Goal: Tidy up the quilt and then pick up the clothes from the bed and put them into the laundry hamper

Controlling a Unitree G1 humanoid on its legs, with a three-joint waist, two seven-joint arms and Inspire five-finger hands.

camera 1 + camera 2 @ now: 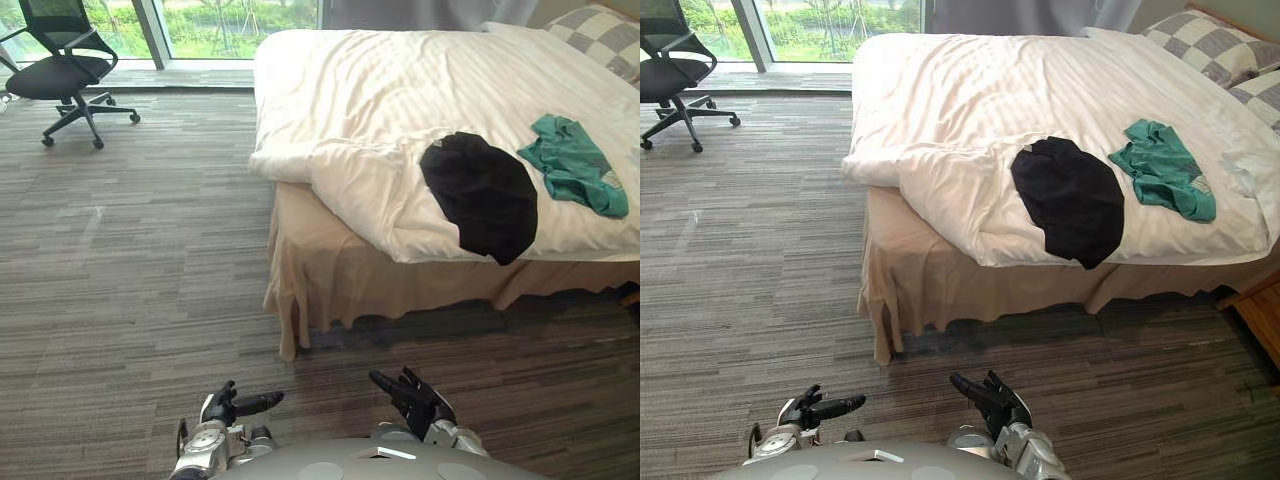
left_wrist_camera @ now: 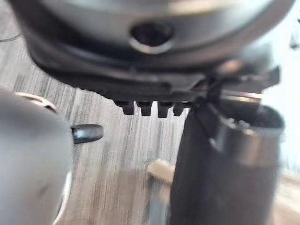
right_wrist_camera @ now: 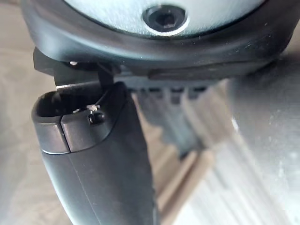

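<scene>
Both hands are held low and close in front of the body, above the grey carpet (image 1: 140, 260) and well apart from the bed (image 1: 330, 280). The left hand (image 1: 235, 405) is seen with fingers relaxed and spread, nothing held. The right hand (image 1: 415, 395) is likewise seen with fingers extended and apart, empty. The white quilt (image 1: 400, 110) is spread over the bed, ahead of the hands and offset to the robot's right. Its near corner is bunched and folded back on itself (image 1: 330, 165), leaving the beige bed skirt exposed below. That rumpled corner lies roughly straight ahead between the two hands, so it is judged reachable by either once the gap is closed, with the left hand slightly nearer the outer fold. A black garment (image 1: 480, 195) is laid on the quilt just right of the fold. Its long axis runs from mid-bed toward the near edge, and its lower end droops over that edge. A green garment (image 1: 570, 165) is crumpled further right, near the black one but not touching it. Both garments lie ahead-right, so the right hand is judged the nearer one. A checked pillow (image 1: 600, 35) is seen at the head end and a black office chair (image 1: 60, 70) far left by the window.
</scene>
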